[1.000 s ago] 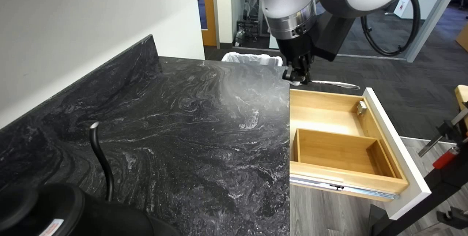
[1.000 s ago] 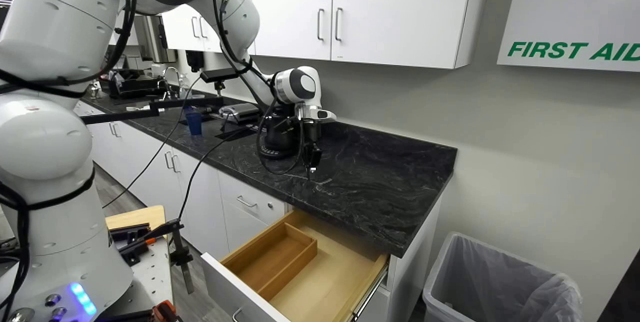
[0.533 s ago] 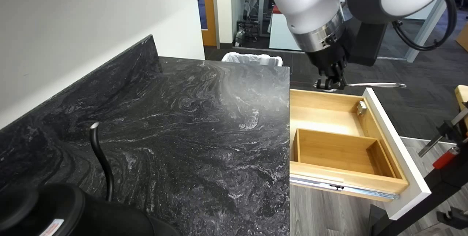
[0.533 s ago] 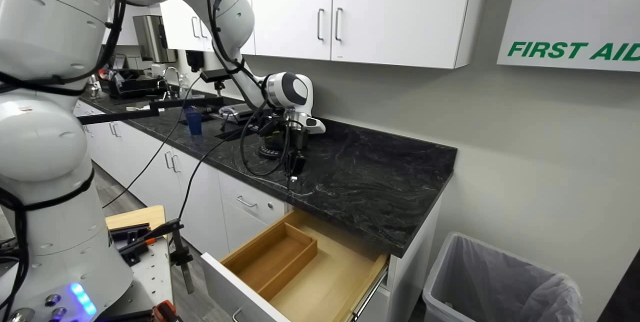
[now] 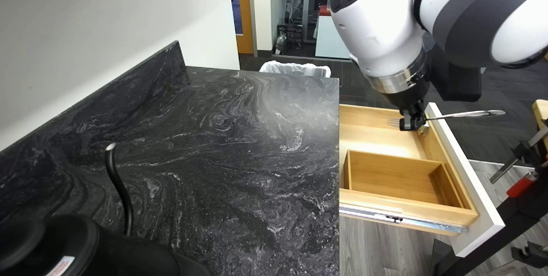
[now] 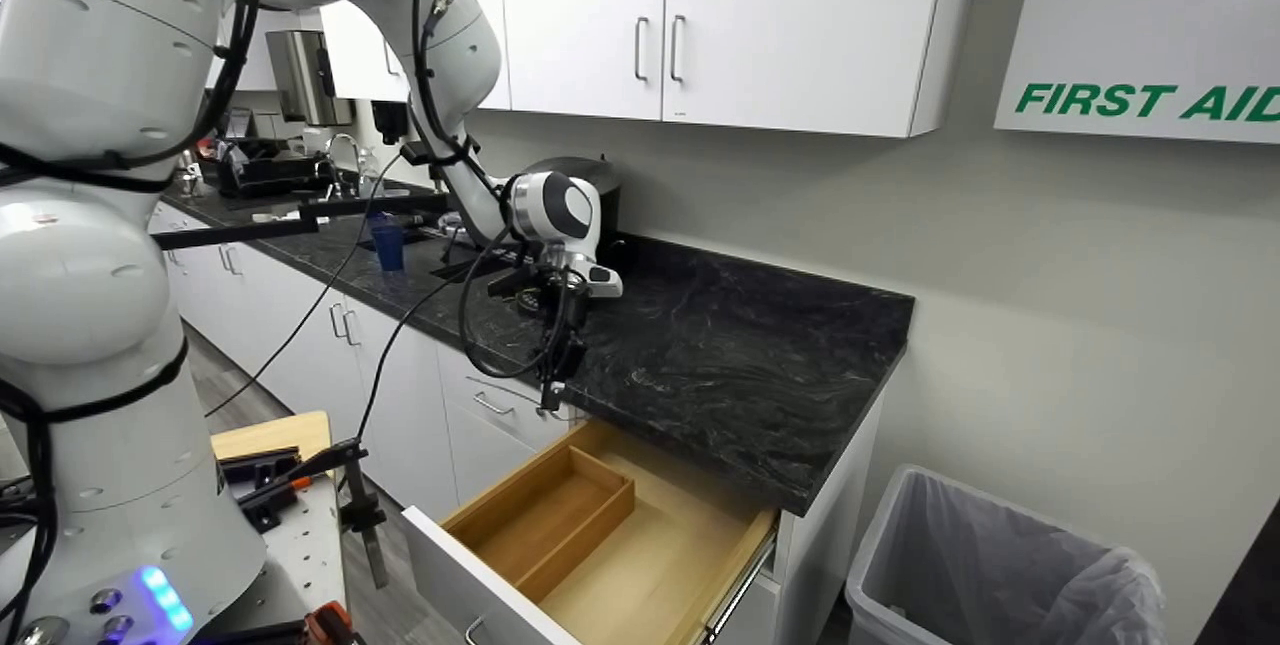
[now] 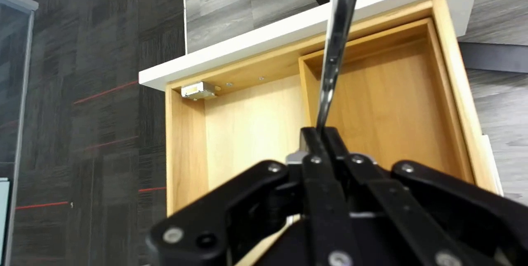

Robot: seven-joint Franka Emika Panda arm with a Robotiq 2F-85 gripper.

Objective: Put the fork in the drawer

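Black counter [image 5: 222, 173] with pale veining spreads off to one side of my claw [image 7: 319, 130]. My white arm [image 6: 110, 265] reaches over and carries the claw above the drawer [image 5: 381, 139], which juts from under that counter, light wood behind a white front panel [image 5: 473, 182]. Below the claw, toward the right of the wrist view, sits the drawer's inner wooden box [image 7: 392, 105], a darker honey shade.

I have the claw pinched narrow on the fork [image 5: 475, 114], near its tines [image 5: 394, 122], up in the air over the drawer. The fork's long axis runs crosswise through the claw: tines on the counter side, handle [image 7: 336, 43] out the opposite way, across the front panel. In an exterior view it looks near level, handle end slightly higher. In the wrist view the handle climbs from the fingertips [image 7: 308, 138] to the top edge, leaning a little right.

It's slim silver metal, glossy, streaked with light and dark reflections; the handle is thin by the claw and broadens toward its end. The tines are short and fine, too faint for me to count.
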